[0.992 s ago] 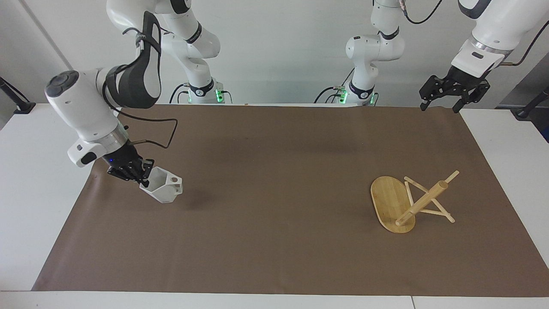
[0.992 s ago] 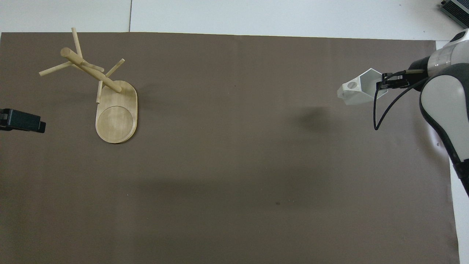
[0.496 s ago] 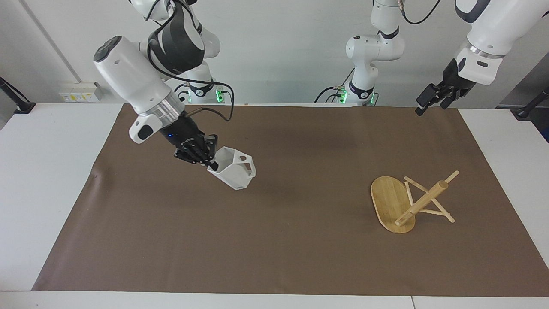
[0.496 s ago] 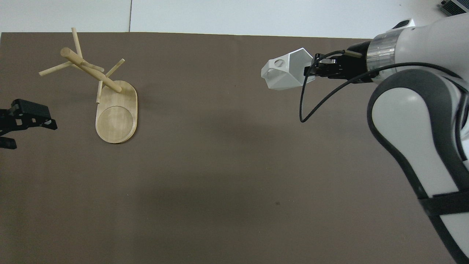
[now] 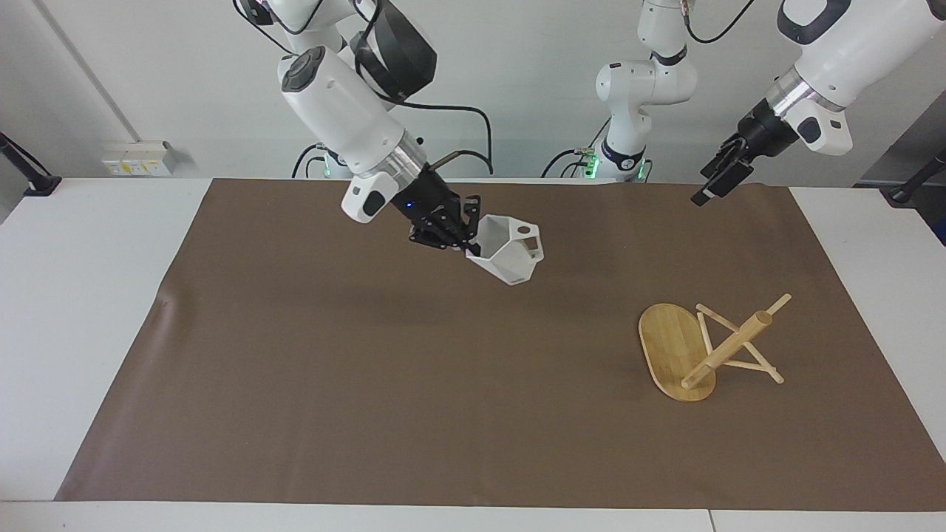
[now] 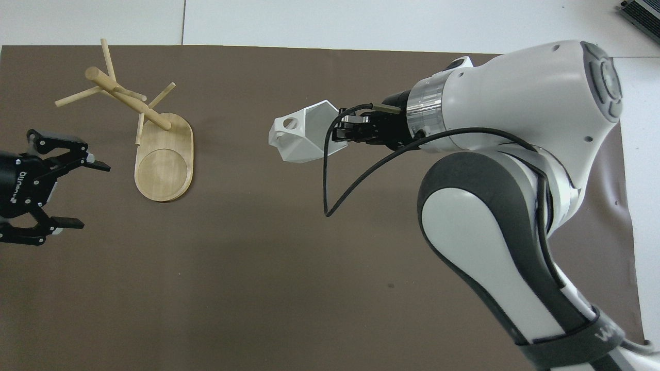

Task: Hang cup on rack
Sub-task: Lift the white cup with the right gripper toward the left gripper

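My right gripper (image 5: 464,238) is shut on the rim of the white faceted cup (image 5: 510,257) and holds it tilted in the air over the middle of the brown mat, handle pointing toward the left arm's end. In the overhead view the cup (image 6: 300,139) sticks out from the right gripper (image 6: 340,135). The bamboo rack (image 5: 728,346) stands upright on the mat near the left arm's end, its oval base (image 6: 164,164) flat and its post pointing up, with pegs (image 6: 126,100) out to several sides. My left gripper (image 5: 711,186) is open in the air beside the rack (image 6: 87,195).
A brown mat (image 5: 369,384) covers most of the white table (image 5: 81,295). A black cable loops from the right wrist beside the cup (image 6: 330,196).
My right gripper has carried the cup from the right arm's end of the mat up and across to over its middle. My left gripper has turned and come in toward the rack.
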Controlling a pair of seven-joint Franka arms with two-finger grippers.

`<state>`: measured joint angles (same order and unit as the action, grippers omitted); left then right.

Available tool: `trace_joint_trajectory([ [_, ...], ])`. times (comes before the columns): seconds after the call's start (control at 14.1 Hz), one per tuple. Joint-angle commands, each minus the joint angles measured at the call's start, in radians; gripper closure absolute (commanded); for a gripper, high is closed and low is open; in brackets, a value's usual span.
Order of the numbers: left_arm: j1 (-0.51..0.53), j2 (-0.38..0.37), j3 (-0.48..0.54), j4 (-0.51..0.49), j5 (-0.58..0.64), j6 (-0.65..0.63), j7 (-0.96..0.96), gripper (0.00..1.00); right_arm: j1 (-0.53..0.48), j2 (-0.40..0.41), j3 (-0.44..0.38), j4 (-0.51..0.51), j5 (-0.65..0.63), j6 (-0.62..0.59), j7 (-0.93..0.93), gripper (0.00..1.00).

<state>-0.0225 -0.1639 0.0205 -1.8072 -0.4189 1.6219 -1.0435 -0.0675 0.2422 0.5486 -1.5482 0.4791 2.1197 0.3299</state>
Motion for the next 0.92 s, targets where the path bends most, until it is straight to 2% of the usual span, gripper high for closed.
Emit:
trace_joint_trajectory([
  [0.0, 0.021, -0.080, -0.002, -0.118, -0.126, 0.068, -0.120, 0.00, -0.018, 0.000, 0.072, -0.016, 0.076, 0.042, 0.018, 1.00],
  [0.14, 0.067, -0.109, -0.004, -0.191, -0.297, 0.156, -0.206, 0.00, -0.018, 0.002, 0.109, -0.016, 0.104, 0.048, 0.020, 1.00],
  [0.35, 0.053, -0.124, -0.017, -0.224, -0.438, 0.231, -0.300, 0.00, -0.018, 0.002, 0.178, -0.052, 0.153, 0.199, 0.041, 1.00],
  [0.57, -0.011, -0.176, -0.039, -0.331, -0.492, 0.355, -0.417, 0.00, -0.018, 0.006, 0.220, -0.061, 0.153, 0.273, 0.078, 1.00],
  [0.85, -0.059, -0.183, -0.039, -0.347, -0.494, 0.389, -0.423, 0.00, -0.017, 0.006, 0.240, -0.072, 0.153, 0.295, 0.121, 1.00],
])
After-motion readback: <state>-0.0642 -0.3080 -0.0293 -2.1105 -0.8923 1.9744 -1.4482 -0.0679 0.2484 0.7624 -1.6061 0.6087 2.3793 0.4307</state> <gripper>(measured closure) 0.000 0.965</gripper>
